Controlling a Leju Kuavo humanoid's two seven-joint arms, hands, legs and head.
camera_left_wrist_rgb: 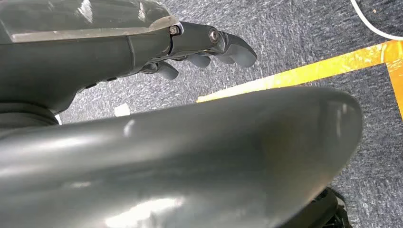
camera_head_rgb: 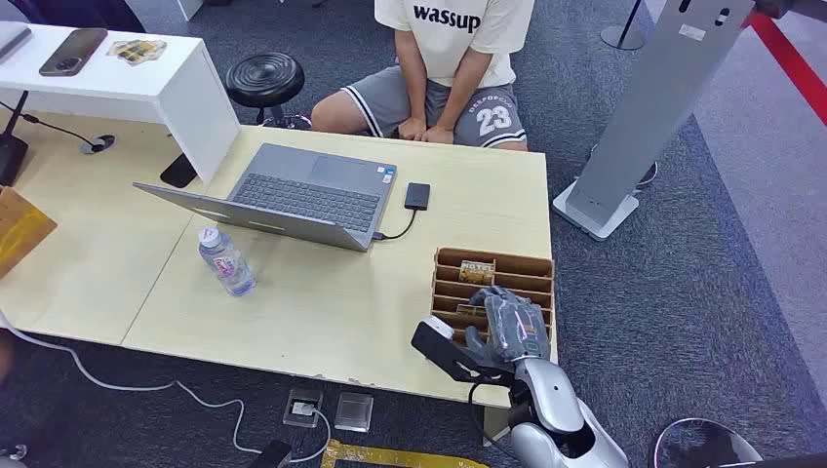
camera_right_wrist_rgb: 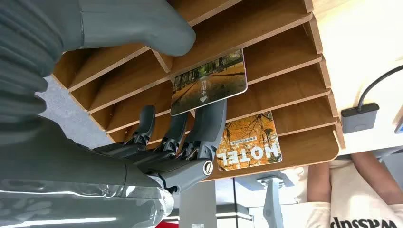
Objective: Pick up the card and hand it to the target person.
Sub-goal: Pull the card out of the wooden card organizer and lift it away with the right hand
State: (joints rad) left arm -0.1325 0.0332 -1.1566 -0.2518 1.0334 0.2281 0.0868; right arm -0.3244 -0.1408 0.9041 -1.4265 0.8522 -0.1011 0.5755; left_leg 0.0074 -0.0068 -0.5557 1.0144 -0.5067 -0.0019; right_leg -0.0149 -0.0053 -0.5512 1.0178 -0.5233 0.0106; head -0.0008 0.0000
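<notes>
Nearest the viewer, the robot's right hand [camera_head_rgb: 507, 327] reaches over the wooden card rack [camera_head_rgb: 531, 265] standing at the near right corner of the table [camera_head_rgb: 322, 312]. In the right wrist view the dark fingers [camera_right_wrist_rgb: 209, 123] lie behind the lower part of a card [camera_right_wrist_rgb: 209, 83] printed with an autumn path, while the thumb [camera_right_wrist_rgb: 142, 23] sits apart from it above the slats; whether the card is pinched or merely touched by the fingers cannot be told. That card stands in a middle slot of the rack, its upper half proud of the divider. A second card [camera_right_wrist_rgb: 249, 142], marked HOTEL, rests in a slot farther from the hand. By judgement the card is light, thin, stiff and glossy, so it will slip under a loose hold; the exposed upper edge, pressed between thumb and fingers on its two faces, looks the best place to take it, lifting along the slot so the slats do not catch it. The left hand [camera_left_wrist_rgb: 209, 45] hangs over carpet, fingers loosely curled on nothing. Farther off on the table stand a water bottle [camera_head_rgb: 226, 261], an open laptop [camera_head_rgb: 293, 195] and a small black drive [camera_head_rgb: 417, 194]. Beyond the far edge sits a person [camera_head_rgb: 439, 78], hands together between the knees.
</notes>
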